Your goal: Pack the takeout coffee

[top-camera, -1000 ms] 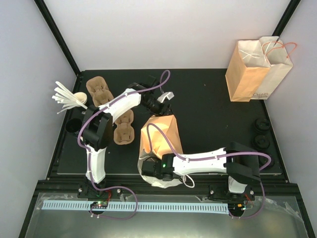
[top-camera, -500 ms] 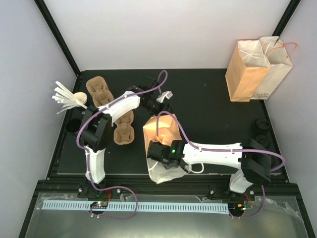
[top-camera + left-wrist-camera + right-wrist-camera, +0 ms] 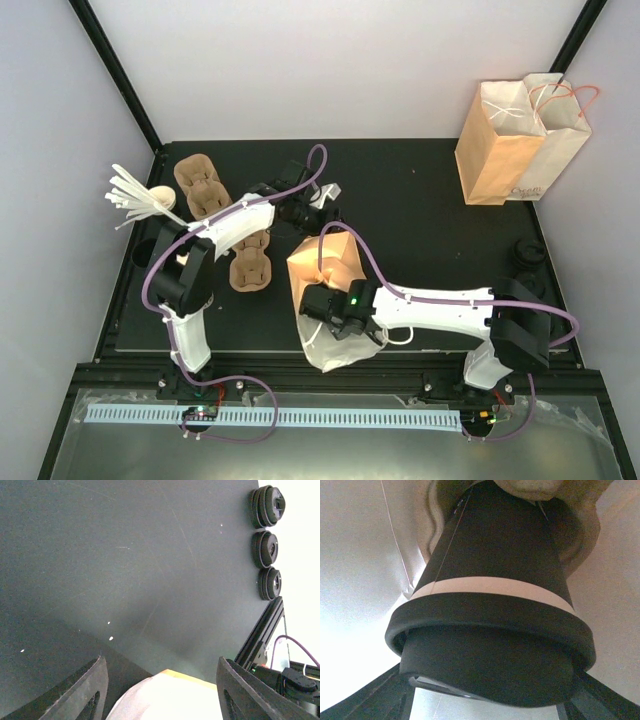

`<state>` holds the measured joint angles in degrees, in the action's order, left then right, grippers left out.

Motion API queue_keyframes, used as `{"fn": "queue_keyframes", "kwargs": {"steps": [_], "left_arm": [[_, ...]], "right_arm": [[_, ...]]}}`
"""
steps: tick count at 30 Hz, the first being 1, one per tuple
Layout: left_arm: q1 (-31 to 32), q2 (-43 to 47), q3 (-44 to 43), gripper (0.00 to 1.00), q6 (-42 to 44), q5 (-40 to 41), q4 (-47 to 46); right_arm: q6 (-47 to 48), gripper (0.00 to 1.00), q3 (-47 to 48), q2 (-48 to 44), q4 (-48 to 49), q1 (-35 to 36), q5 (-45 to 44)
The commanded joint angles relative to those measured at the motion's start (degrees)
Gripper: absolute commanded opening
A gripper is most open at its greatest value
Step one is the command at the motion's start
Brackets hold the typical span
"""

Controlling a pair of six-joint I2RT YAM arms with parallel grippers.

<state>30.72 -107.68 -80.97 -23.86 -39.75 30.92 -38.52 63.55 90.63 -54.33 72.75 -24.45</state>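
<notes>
Right wrist: coffee (image 3: 495, 595) inside bag (image 3: 330, 262), by worktop's (image 3: 420, 200) near edge, pinched in right pincer (image 3: 485, 700). Left pincer (image 3: 160, 690) spread at bag's far end. Risk, we judge: bag slumps on release, coffee tips, lid leaks.

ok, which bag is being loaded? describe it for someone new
On the black mat, look mid-table just ahead of the arm bases: the paper bag lies on its side, white mouth toward the bases, the right arm reaching in. The other two bags stand upright in the far right corner.
</notes>
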Motion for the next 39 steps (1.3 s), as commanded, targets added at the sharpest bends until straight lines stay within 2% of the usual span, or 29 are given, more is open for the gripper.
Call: {"fn": "queue_keyframes", "kwargs": {"steps": [1,5,9,11,12,23,30,34,36,39], "left_arm": [[3.44,1.02,2.82,0.63,-2.00,-5.49,12.04],[2.47,0.94,2.44,0.72,-3.25,-5.52,9.63],[0.03,-0.47,-0.88,0.86,-2.86,-3.43,9.26],[-1.26,-1.04,-2.78,0.97,-2.62,-2.98,8.46],[-2.05,-1.31,-3.78,0.99,-2.55,-2.29,8.24],[-11.36,-4.68,-16.65,0.99,0.80,2.35,10.98],[-13.42,-8.62,-21.54,0.99,3.12,5.39,14.09],[-13.41,-5.16,-16.73,0.99,2.04,3.47,10.19],[-13.41,-4.24,-15.04,0.99,2.03,2.92,10.31],[-13.32,-2.85,-12.07,0.99,2.18,2.01,10.82]], "right_arm": [[-4.32,0.64,2.08,-1.34,1.88,-6.25,-7.74],[-1.64,0.66,3.92,-2.33,-1.20,-6.24,-5.40],[0.40,0.67,5.70,-2.47,-5.32,-6.34,-3.31],[1.67,0.67,6.93,-2.24,-7.62,-6.86,-1.76],[2.22,0.67,7.56,-2.22,-8.38,-6.99,-1.34],[8.27,0.68,13.12,-2.83,-18.43,-8.76,4.98],[9.81,0.70,15.68,-3.31,-20.69,-9.94,7.23],[11.28,0.83,18.86,-2.81,-21.66,-12.32,7.98],[12.05,0.97,20.10,-2.26,-22.01,-13.04,8.16],[12.75,1.00,21.58,-1.27,-22.64,-13.41,8.36]]}}
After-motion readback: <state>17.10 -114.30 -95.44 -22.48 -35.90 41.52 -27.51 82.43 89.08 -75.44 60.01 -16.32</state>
